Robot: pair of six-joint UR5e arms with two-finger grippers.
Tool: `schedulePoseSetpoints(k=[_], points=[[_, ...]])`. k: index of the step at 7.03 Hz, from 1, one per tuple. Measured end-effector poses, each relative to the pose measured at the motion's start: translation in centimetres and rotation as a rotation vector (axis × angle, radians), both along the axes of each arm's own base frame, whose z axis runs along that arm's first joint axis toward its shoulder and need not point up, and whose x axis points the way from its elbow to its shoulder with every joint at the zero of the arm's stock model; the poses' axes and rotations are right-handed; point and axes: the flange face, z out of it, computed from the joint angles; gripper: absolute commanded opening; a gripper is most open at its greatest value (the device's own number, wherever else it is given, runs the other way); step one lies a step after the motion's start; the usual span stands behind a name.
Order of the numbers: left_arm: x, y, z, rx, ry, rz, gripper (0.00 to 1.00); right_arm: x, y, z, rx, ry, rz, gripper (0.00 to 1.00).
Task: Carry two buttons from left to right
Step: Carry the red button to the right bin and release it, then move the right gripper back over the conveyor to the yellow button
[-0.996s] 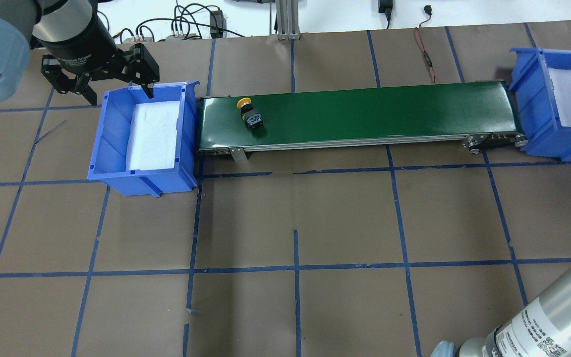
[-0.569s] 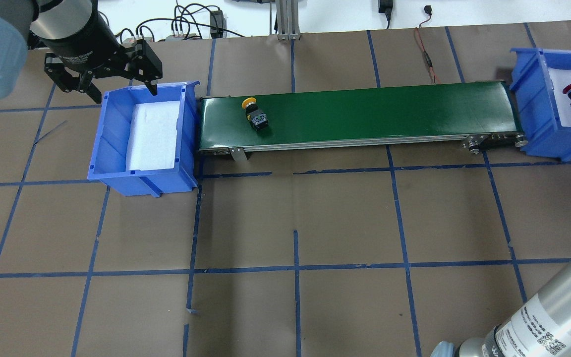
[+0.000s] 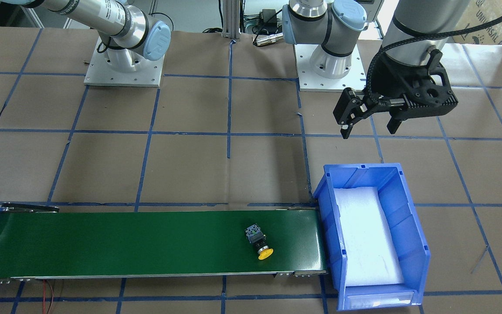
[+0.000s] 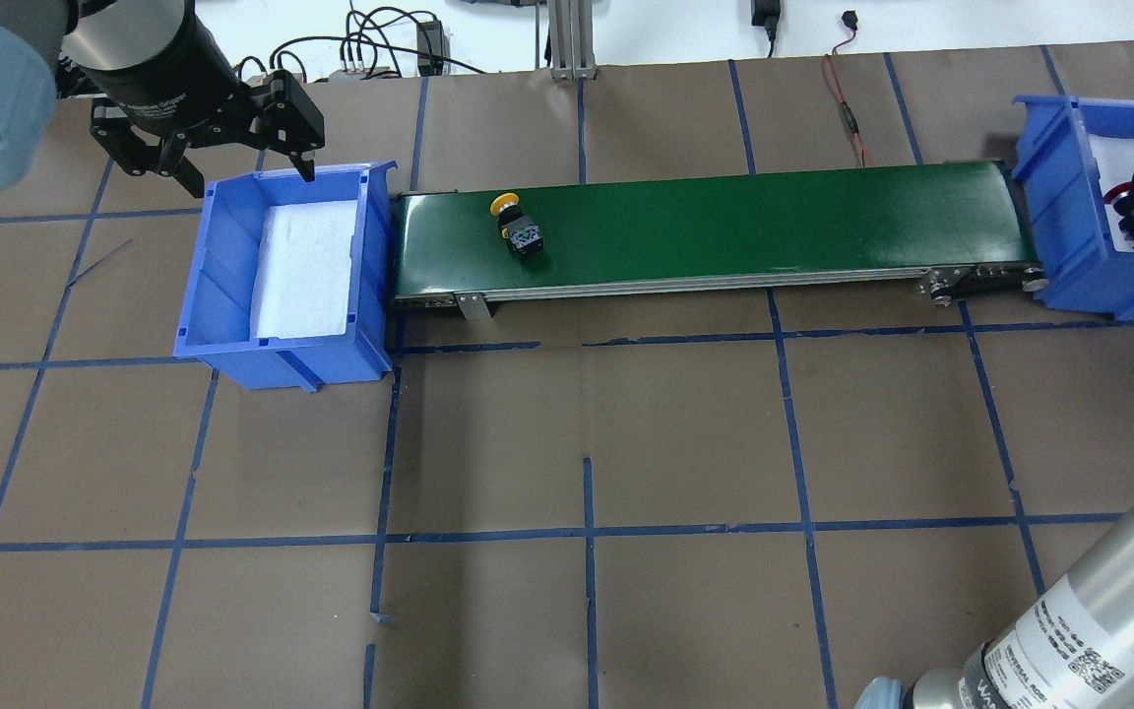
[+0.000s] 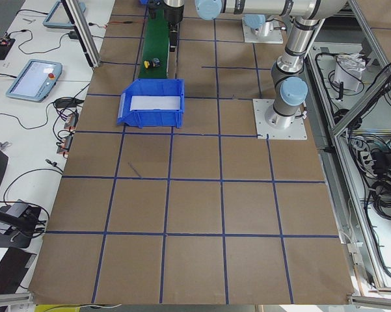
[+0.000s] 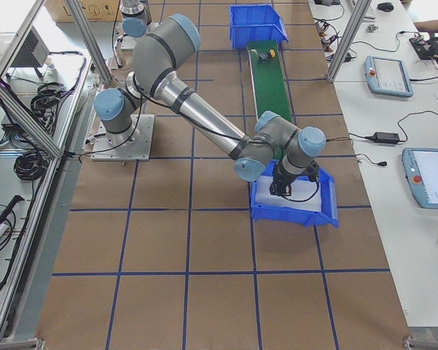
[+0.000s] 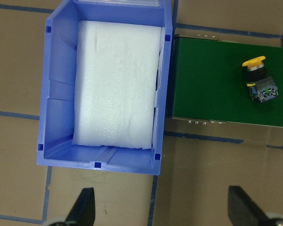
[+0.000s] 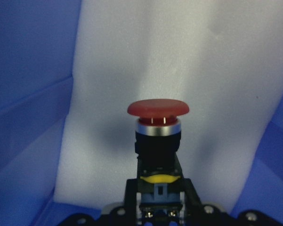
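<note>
Red button (image 8: 157, 136): right gripper (image 8: 157, 186) clamps its block body over foam of right bin (image 4: 1049, 197). Yellow button (image 4: 518, 225) lies on its side at left end of belt (image 4: 774, 222). Left gripper (image 3: 369, 130) spread wide, empty. Expect light, rigid parts; grip yours by flat body sides, not slick round cap.

I'm operating in what is plainly a robotics lab: a table (image 4: 685, 433) papered brown and gridded with blue tape (image 4: 590, 532), two industrial arms (image 3: 116, 19) bolted to steel plates (image 3: 146, 78), aluminium framing (image 5: 80, 32) around the cell, and white side benches (image 6: 372, 189) carrying teach pendants (image 6: 388, 76), a power brick (image 6: 385, 136) and loose cables (image 5: 65, 117).
</note>
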Motion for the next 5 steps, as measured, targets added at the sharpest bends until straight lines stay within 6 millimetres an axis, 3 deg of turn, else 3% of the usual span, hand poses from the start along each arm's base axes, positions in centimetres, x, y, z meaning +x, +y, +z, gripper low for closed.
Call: schedulePoseSetpoints(k=[2, 5], points=[[-0.03, 0.03, 0.1, 0.0, 0.0, 0.0, 1.0, -0.05, 0.01, -0.22, 0.004, -0.003, 0.001, 0.54], [-0.38, 0.44, -0.44, 0.01, 0.032, -0.003, 1.0, -0.24, 0.04, -0.22, 0.004, -0.002, 0.004, 0.59]])
